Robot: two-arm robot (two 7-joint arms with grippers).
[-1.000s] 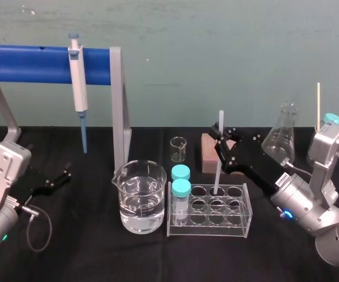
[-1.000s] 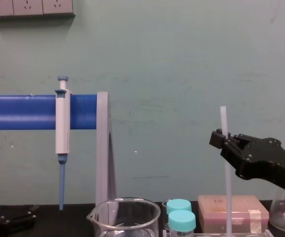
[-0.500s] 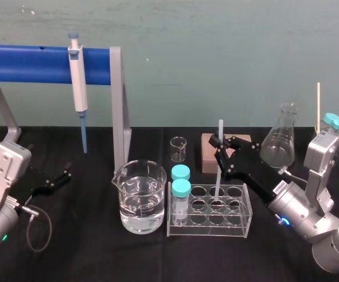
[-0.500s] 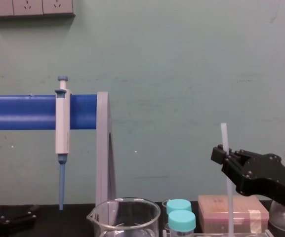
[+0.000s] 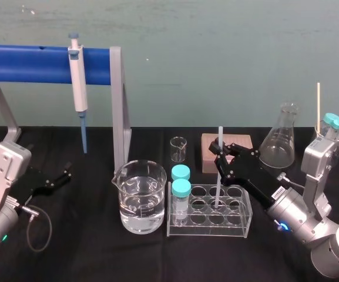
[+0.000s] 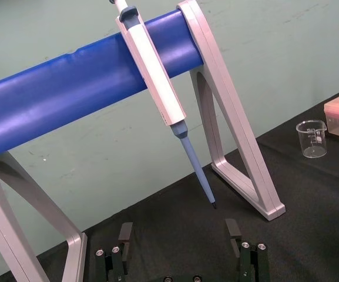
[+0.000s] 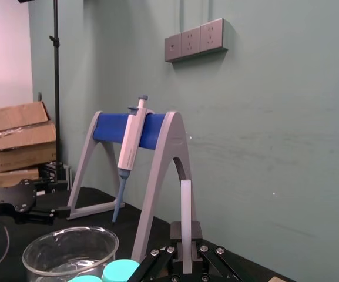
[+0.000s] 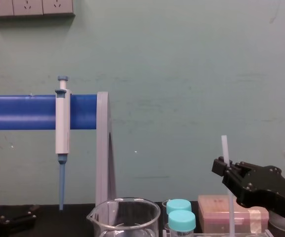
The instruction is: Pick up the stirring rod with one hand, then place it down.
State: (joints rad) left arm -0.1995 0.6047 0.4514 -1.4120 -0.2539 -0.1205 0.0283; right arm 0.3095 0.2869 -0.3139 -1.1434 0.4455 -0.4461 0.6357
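Head view: right gripper, rod, rack.
Clear tube rack (image 5: 209, 224), table centre; my left gripper (image 5: 60, 176), parked far left, fingers spread; my right gripper (image 5: 221, 154), clamped on the stirring rod (image 5: 218, 171), upright, lower end in a rack well.

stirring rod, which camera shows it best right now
Head view: the stirring rod shows full length, upright, pinched by the right gripper, lower end in the test tube rack. Chest view cuts off its lower end; right wrist view shows its upper part rising from that gripper.
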